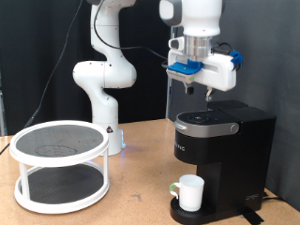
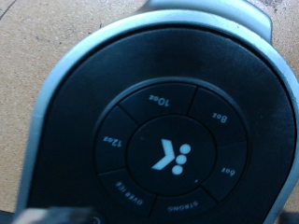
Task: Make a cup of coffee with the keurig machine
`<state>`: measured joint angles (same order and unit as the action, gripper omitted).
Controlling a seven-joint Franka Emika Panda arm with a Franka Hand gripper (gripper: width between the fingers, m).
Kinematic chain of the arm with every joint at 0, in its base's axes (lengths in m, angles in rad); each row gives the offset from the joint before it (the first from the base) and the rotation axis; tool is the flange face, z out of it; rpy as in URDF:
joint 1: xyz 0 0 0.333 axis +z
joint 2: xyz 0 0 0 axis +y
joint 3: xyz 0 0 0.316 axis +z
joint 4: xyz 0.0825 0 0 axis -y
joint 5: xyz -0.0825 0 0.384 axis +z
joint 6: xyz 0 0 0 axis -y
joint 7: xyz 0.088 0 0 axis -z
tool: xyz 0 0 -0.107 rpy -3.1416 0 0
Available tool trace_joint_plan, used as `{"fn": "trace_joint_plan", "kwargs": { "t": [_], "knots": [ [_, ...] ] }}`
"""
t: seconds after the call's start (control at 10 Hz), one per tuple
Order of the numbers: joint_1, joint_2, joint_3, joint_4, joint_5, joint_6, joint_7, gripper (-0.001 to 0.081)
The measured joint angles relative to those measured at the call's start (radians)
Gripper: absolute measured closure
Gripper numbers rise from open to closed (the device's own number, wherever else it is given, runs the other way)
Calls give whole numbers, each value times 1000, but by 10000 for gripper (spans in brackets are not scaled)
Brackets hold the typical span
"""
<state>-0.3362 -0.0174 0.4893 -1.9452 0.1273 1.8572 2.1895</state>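
Below hand (image 1: 199, 91), upright keurig machine (image 1: 225, 155)

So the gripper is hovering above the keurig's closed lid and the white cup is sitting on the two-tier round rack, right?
Not quite. The exterior view shows the cup on the keurig machine drip base, under the spout, not on the rack. The gripper does hover above the closed lid.

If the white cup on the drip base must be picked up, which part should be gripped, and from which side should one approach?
Probably the rim and wall of the cup, not its handle. The cup stands upright on the base of the keurig machine, whose head overhangs it and blocks a descent from above. Coming in level from the exterior view's left or bottom seems best. The end effector hangs above the lid.
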Motion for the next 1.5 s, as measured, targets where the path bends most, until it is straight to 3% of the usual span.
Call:
{"fn": "trace_joint_plan", "kwargs": {
  "t": [0.2,0.3,0.4,0.9,1.2,1.5],
  "knots": [
    [0,0,3,-25,0,7,-2,654],
    [0,1,5,-35,-1,7,-2,654],
    [0,7,7,-43,-3,7,1,778],
    [1,69,16,-50,-22,43,37,805],
    [1,74,18,-46,-22,45,37,806],
    [0,100,18,-13,-21,-3,43,806]
  ]
}}
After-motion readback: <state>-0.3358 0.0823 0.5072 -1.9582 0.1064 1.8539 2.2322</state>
